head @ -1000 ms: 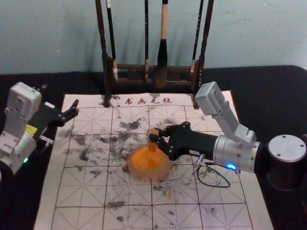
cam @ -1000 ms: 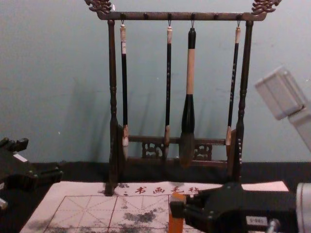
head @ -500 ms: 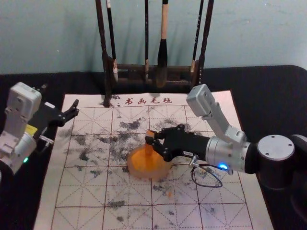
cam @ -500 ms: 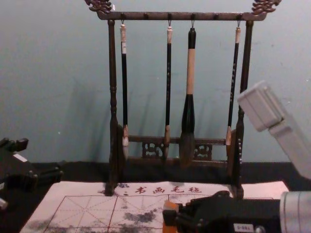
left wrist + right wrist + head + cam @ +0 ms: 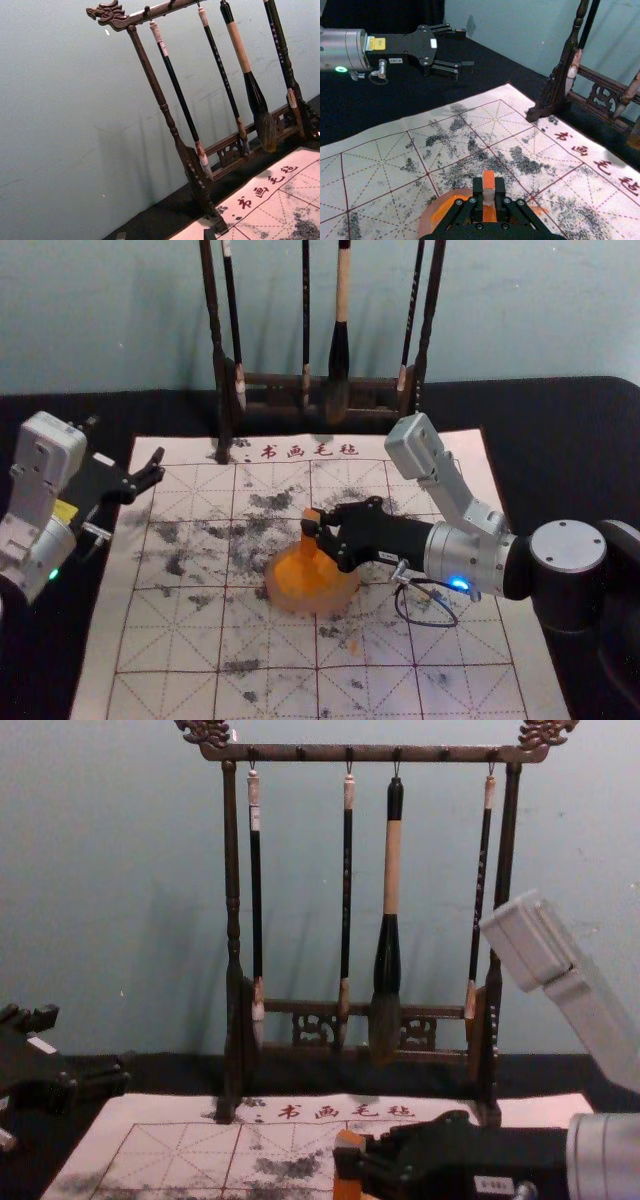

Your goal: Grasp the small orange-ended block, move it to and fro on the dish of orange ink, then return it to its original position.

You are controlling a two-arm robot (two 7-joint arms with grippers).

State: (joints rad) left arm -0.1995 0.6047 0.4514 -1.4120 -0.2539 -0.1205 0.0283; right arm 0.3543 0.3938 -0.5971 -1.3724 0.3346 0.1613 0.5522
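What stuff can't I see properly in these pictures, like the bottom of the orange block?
- Block's bottom: cut off by the chest view's lower edge; in the head view its orange blends into the ink.
- Dish's near side: right wrist view, behind the right tool and past the lower edge.
- Rightmost brush's writing: chest view, too small to read.
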